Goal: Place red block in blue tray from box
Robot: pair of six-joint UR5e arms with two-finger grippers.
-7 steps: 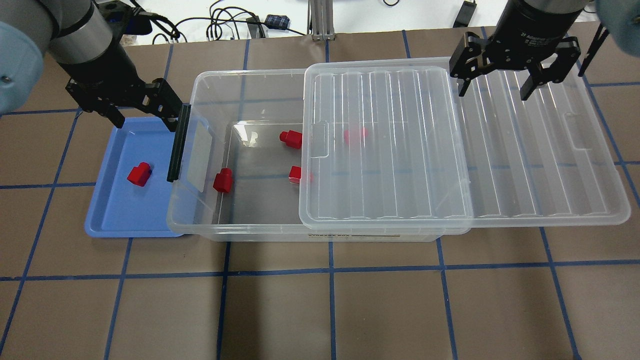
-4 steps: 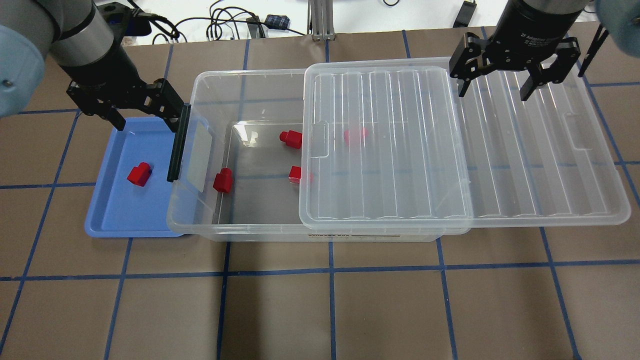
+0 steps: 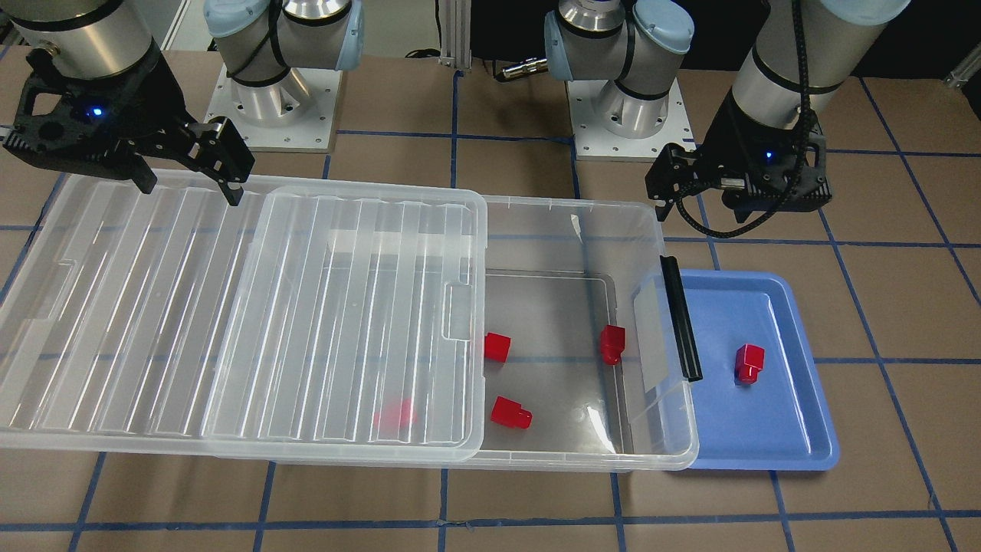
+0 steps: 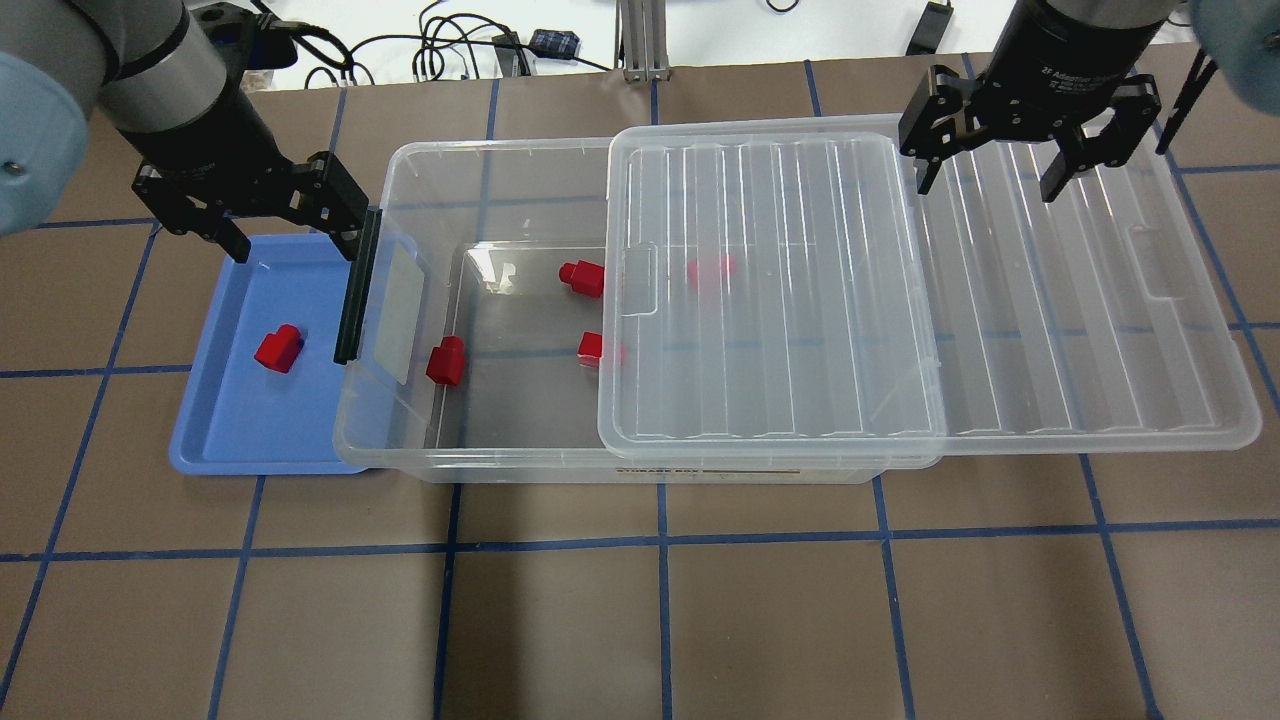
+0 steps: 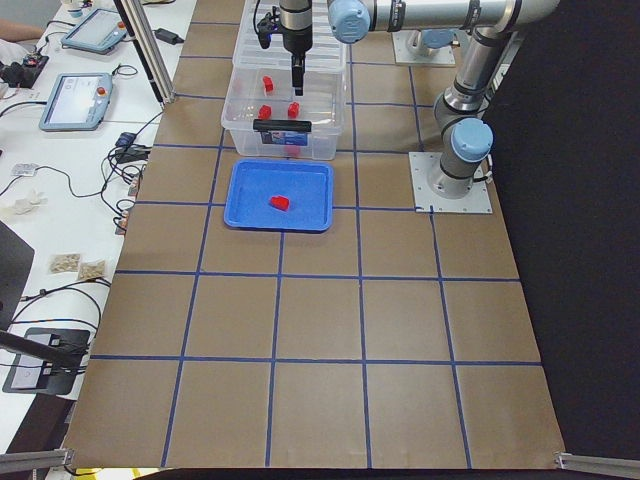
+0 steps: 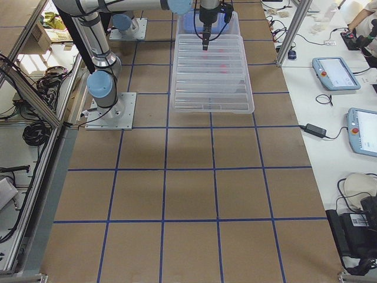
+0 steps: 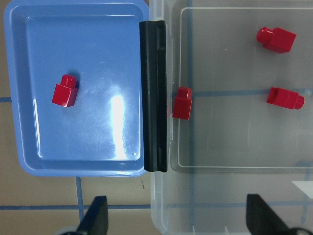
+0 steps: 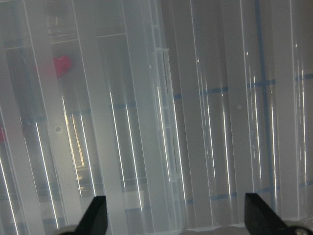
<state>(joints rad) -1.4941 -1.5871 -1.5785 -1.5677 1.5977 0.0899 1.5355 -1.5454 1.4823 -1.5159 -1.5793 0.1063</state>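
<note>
The blue tray [image 4: 225,435] lies against the clipped end of the clear box [image 4: 480,160]. One red block [image 4: 277,348] lies in the tray and also shows in the left wrist view [image 7: 65,91]. Three red blocks [image 4: 446,361] [image 4: 582,278] [image 4: 592,347] lie in the open part of the box. Another red block [image 4: 711,268] shows blurred under the lid [image 4: 1000,300]. My left gripper [image 4: 295,238] is open and empty, above the tray's far edge beside the black clip [image 7: 154,98]. My right gripper [image 4: 988,185] is open and empty above the lid's far edge.
The ribbed lid is slid sideways; it covers about half the box and overhangs the table on my right. Cables [image 4: 450,50] lie behind the table's far edge. The arm bases [image 3: 276,100] stand behind the box.
My left gripper has stayed in place. The blocks, the tray, the lid and the right gripper have not moved.
</note>
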